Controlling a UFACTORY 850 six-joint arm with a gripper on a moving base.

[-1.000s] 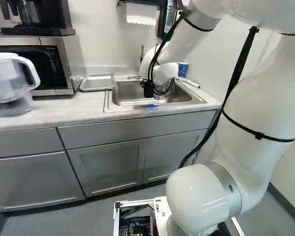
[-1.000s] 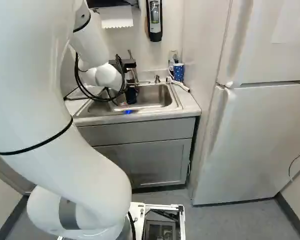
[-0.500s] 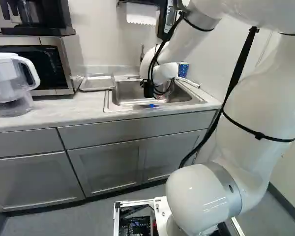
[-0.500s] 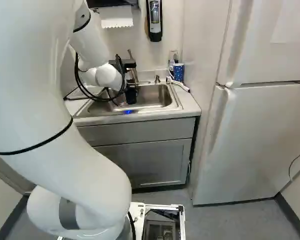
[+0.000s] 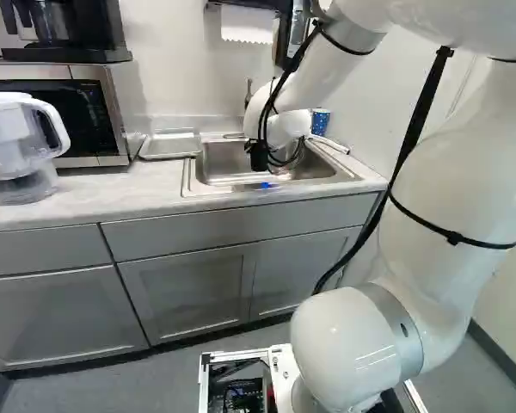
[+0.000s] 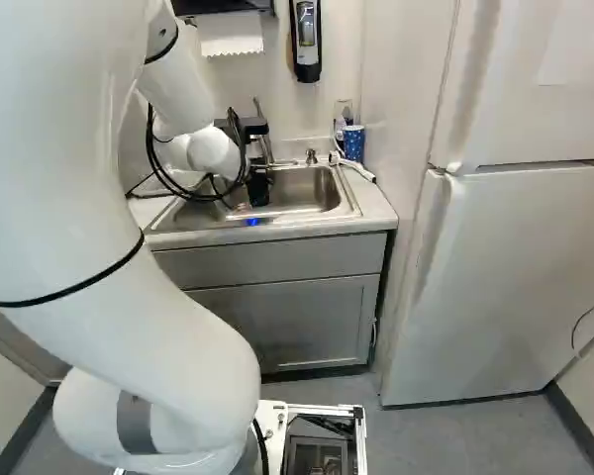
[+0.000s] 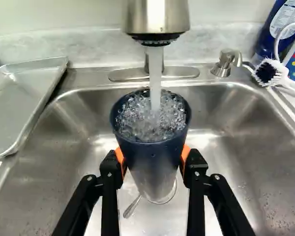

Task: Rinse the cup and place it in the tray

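We see a pale, marbled counter (image 5: 112, 191) above grey cabinet fronts, carrying a white-and-clear pitcher (image 5: 9, 142) at the left of the left base view, a microwave (image 5: 110, 112) behind it, and a shallow metal tray (image 5: 170, 144) just beside the steel sink (image 7: 246, 162) set into the top. Down on the sink's floor we make out a small metal utensil (image 7: 131, 208), while a faucet base (image 7: 179, 73) and a stubby metal fitting (image 7: 225, 64) stand along its back rim. By the far corner we find a white-handled brush (image 7: 273, 72), a blue bottle (image 7: 285, 29) and a dotted blue cup (image 6: 353, 143).
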